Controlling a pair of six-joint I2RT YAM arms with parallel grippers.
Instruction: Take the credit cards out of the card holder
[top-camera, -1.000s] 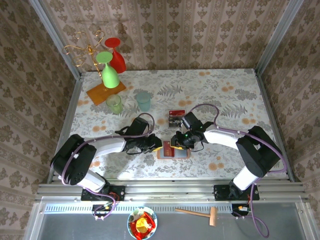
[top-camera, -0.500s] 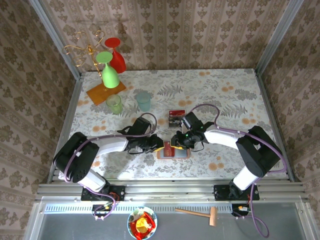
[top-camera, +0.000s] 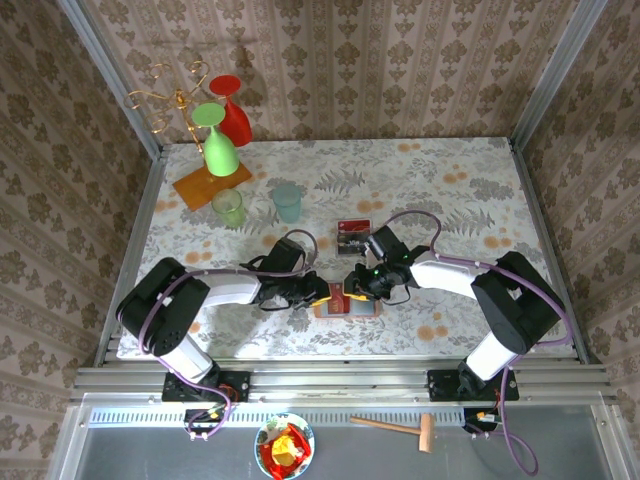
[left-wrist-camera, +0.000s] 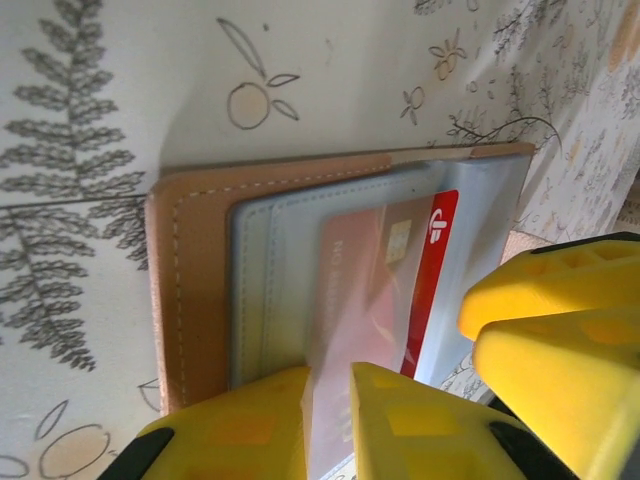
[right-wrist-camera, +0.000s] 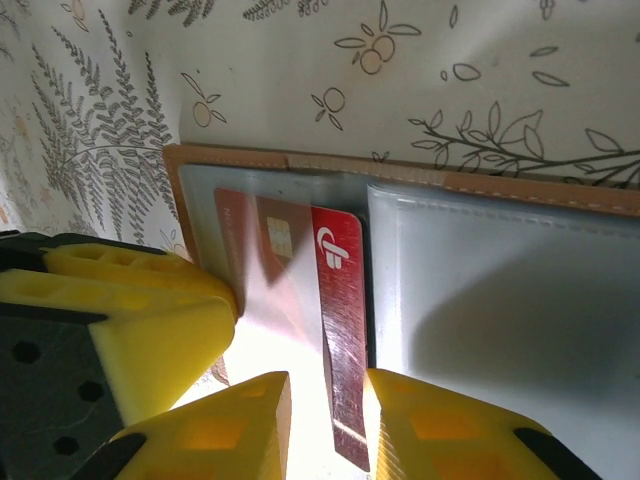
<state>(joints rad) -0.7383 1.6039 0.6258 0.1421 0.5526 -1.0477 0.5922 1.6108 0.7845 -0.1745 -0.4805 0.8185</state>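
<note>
Over the last second the left gripper (left-wrist-camera: 328, 420) has shifted only slightly at the holder's (left-wrist-camera: 190, 290) left edge. Red shows there, as it already did in the earlier overhead views. The right gripper (right-wrist-camera: 327, 430), just beside it over the holder, has barely stirred.

The red-banded card (left-wrist-camera: 395, 270) stands partly out of the holder's grey-blue pocket, so the pull looks under way, not finished. A loose card (top-camera: 353, 232) lies on the table (top-camera: 470, 200) beyond the holder, apart from it.

The left fingers are nearly pressed together, over the card's pale part. The card's red end runs between the right fingers, but a bright gap beside it leaves it unclear whether they clamp it.

Fingers cover the holder's near edge and glare washes out the card's print. Whether the other pockets hold more cards cannot be made out.
</note>
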